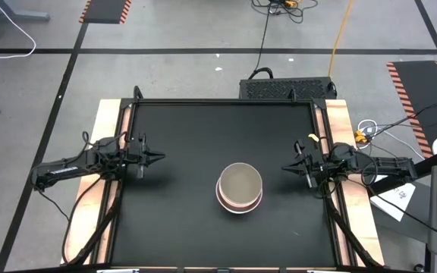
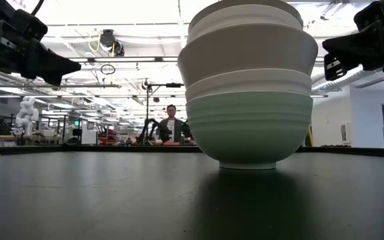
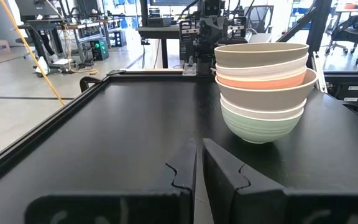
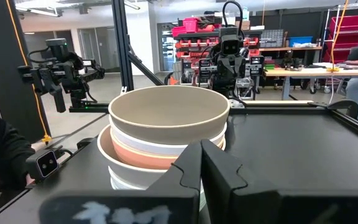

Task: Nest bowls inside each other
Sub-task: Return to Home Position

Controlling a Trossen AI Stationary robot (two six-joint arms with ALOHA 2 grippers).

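Stack: all six bowls (image 1: 240, 189) sit nested in one upright pile on the black tabletop (image 1: 180, 220), between the two arms and nearer the right one.
Bottom of the pile: mint-green bowl (image 3: 258, 129), faintly ribbed outside, its foot resting on the tabletop; it holds all the others.
Second: white bowl (image 3: 263, 112), set deep in the green one so that only its rim band shows.
Third: beige-grey bowl (image 3: 266, 98), seated in the white one, the widest showing part of the pile.
Fourth: coral-pink bowl (image 3: 260, 81), inside the beige-grey one, a band of it showing above that rim.
Fifth: second white bowl (image 3: 263, 67), inside the coral-pink one, showing as a narrow band.
Top: olive-tan bowl (image 3: 263, 56), seated in the second white bowl; from above its plain tan inside shows down to the bottom, with a sliver of pink rim beside it on one side.
Left tool (image 1: 160, 158): fingers pressed together on nothing, over the left part of the tabletop, pointed toward the pile and well apart from it.
Right tool (image 1: 284, 167): fingers likewise together, gripping nothing, over the right part of the tabletop, pointed at the pile, apart from it.
Room: a person (image 2: 172, 125) shows far behind the tabletop in the low view.
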